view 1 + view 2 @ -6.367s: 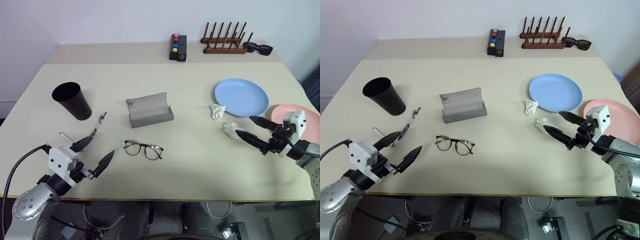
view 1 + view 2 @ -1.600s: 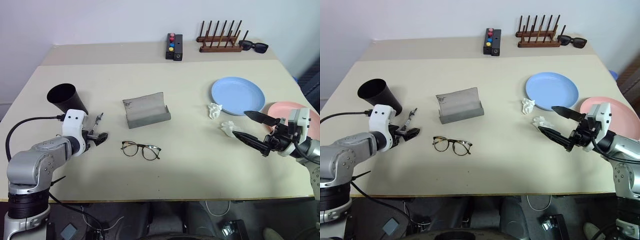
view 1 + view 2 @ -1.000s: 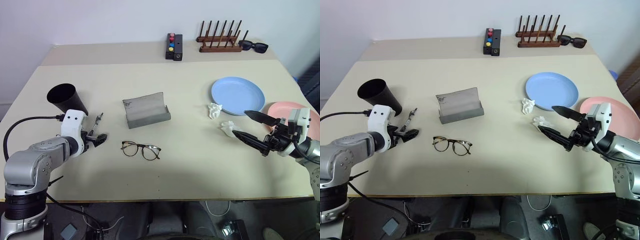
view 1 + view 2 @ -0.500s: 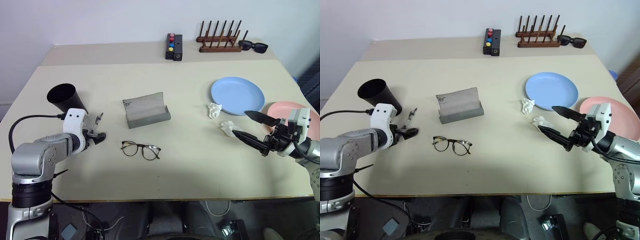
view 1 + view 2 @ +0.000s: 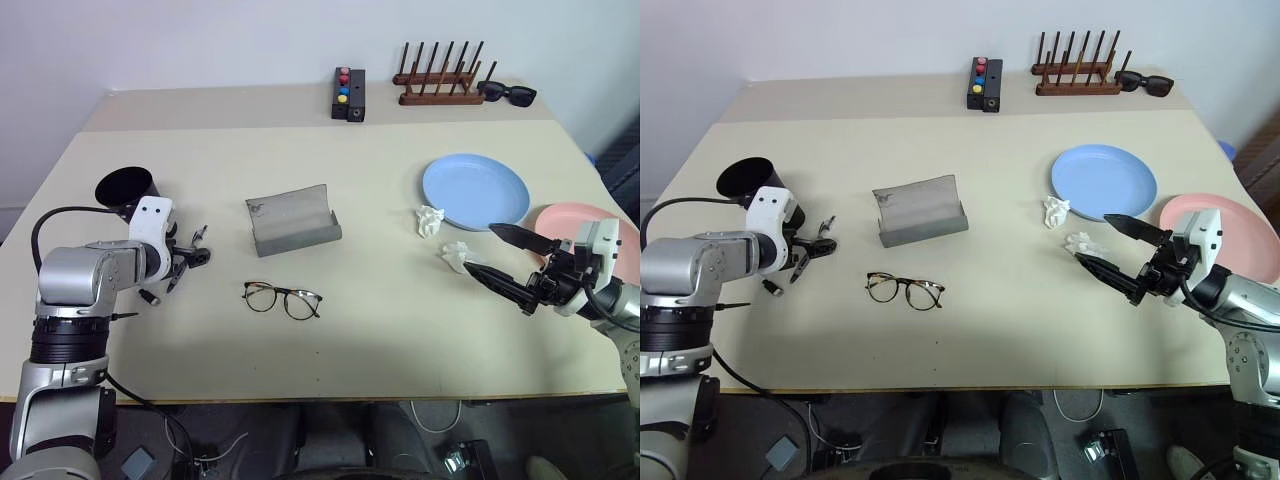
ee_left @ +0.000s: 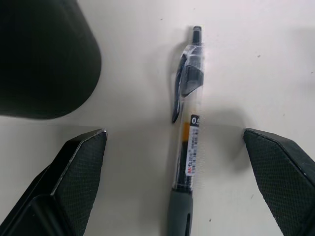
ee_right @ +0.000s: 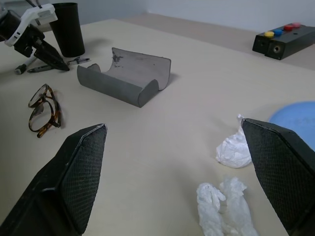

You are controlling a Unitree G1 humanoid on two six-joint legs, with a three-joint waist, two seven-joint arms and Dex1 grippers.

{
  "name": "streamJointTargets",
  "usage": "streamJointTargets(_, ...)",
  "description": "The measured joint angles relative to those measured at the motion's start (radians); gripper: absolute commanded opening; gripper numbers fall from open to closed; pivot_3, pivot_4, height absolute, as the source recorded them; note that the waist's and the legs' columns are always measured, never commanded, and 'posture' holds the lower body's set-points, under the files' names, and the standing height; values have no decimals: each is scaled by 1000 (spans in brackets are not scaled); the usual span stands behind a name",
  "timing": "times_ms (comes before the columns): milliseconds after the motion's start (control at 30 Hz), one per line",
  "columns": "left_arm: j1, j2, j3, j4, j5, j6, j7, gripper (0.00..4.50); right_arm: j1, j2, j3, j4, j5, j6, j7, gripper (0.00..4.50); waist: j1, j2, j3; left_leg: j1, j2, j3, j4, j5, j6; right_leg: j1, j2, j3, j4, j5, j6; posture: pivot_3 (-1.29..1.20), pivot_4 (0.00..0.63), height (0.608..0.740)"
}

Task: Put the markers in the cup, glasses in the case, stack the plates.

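My left gripper stands open just right of the black cup, tilted down at the table. A pen-like marker with a clear barrel and black grip lies on the table between its fingers, untouched. Another marker's end shows in front of that gripper. The tortoiseshell glasses lie in front of the open grey case. The blue plate and the pink plate lie apart at the right. My right gripper is open and empty, level, in front of the pink plate.
Two crumpled tissue wads lie by the blue plate, the nearer one at my right fingertips. At the far edge stand a black button box, a wooden rack and black sunglasses.
My left gripper has moved forward towards the cup and now straddles the marker. The right arm has moved slightly.
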Motion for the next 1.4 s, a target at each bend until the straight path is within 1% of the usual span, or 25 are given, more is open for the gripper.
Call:
streamJointTargets(233, 34, 51, -57, -84, -10, 28, -83, 4500, 14, 0, -1, -1, 0, -8, -4, 4472, -2, 0, 0, 0, 0, 0, 0, 0, 0, 0, 0, 0, 0, 0, 0, 0, 150, 740)
streamJointTargets(400, 66, 72, -64, -135, -20, 42, -110, 4500, 10, 1, -1, -1, -1, -17, -8, 4472, -2, 0, 0, 0, 0, 0, 0, 0, 0, 0, 0, 1, 0, 0, 0, 0, 150, 740)
streamJointTargets(467, 67, 72, -63, -136, -20, 44, -111, 3998, 5, 1, 0, 0, -1, -18, -8, 4500, -2, 0, 0, 0, 0, 0, 0, 0, 0, 0, 0, 1, 0, 0, 0, 0, 150, 740)
streamJointTargets(500, 67, 72, -62, -136, -20, 46, -111, 3672, 3, 1, 0, 0, -2, -18, -8, 4500, -2, 0, 0, 0, 0, 0, 0, 0, 0, 0, 0, 0, 0, 0, 0, 0, 150, 740)
streamJointTargets(533, 67, 72, -61, -137, -20, 48, -110, 3242, 1, 1, 0, 0, -2, -18, -9, 4500, -2, 0, 0, 0, 0, 0, 0, 0, 0, 0, 0, 0, 0, 0, 0, 0, 150, 740)
streamJointTargets(567, 67, 72, -60, -137, -20, 50, -109, 2683, 0, 1, 0, 0, -2, -18, -10, 4500, -1, 0, 0, 0, 0, 0, 0, 0, 0, 0, 0, 0, 0, 0, 0, 0, 150, 740)
streamJointTargets(600, 67, 72, -58, -138, -20, 52, -107, 2291, 0, 1, 0, 0, -2, -18, -12, 4500, -1, 0, 0, 0, 0, 0, 0, 0, 0, 0, 0, 0, 0, 0, 0, 0, 150, 740)
streamJointTargets(633, 67, 72, -55, -138, -20, 58, -105, 1683, 0, 2, 1, 0, -2, -18, -14, 4500, -1, 0, 0, 0, 0, 0, 0, 0, 0, 0, 0, 0, 0, 0, 0, 0, 150, 740)
streamJointTargets(667, 67, 72, -53, -138, -20, 62, -102, 1226, 0, 2, 1, 0, -2, -18, -16, 4500, -1, 0, 0, 0, 0, 0, 0, 0, 0, 0, 0, 0, 0, 0, 0, 0, 150, 740)
streamJointTargets(700, 67, 72, -52, -138, -20, 64, -100, 611, 0, 2, 1, 0, -2, -18, -18, 4500, -1, 0, 0, 0, 0, 0, 0, 0, 0, 0, 0, 0, 0, 0, 0, 0, 150, 740)
streamJointTargets(733, 67, 71, -49, -138, -19, 65, -98, 94, 0, 2, 2, 0, -2, -18, -19, 4500, -1, 0, 0, 0, 0, 0, 0, 0, 0, 0, 0, 0, 0, 0, 0, 0, 150, 740)
streamJointTargets(767, 67, 69, -45, -138, -20, 66, -98, 12, 0, 2, 3, 0, -2, -18, -20, 4500, -1, 0, 0, 0, 0, 0, 0, 0, 0, 0, 0, 0, 0, 0, 0, 0, 150, 740)
streamJointTargets(1100, 95, 48, -3, -166, -21, 67, -81, 12, -9, 2, 8, -4, 3, 1, -26, 4500, -2, 0, 0, 0, 0, 0, 0, 0, 0, 0, 0, 0, 0, 0, 0, 0, 150, 740)
streamJointTargets(1267, 128, 16, 45, -209, -25, 65, -77, 12, -56, 28, 18, -4, 0, -9, -42, 4500, -2, 0, 0, 0, 0, 0, 0, 0, 0, 0, 0, 0, 0, 0, 0, 0, 150, 740)
streamJointTargets(1400, 155, -14, 89, -267, -45, 43, -77, 12, -76, 48, 51, -7, 4, -2, -43, 4500, 0, 0, 0, -1, 0, 0, 1, 0, 0, 0, 0, 0, 0, 0, 0, 0, 150, 740)
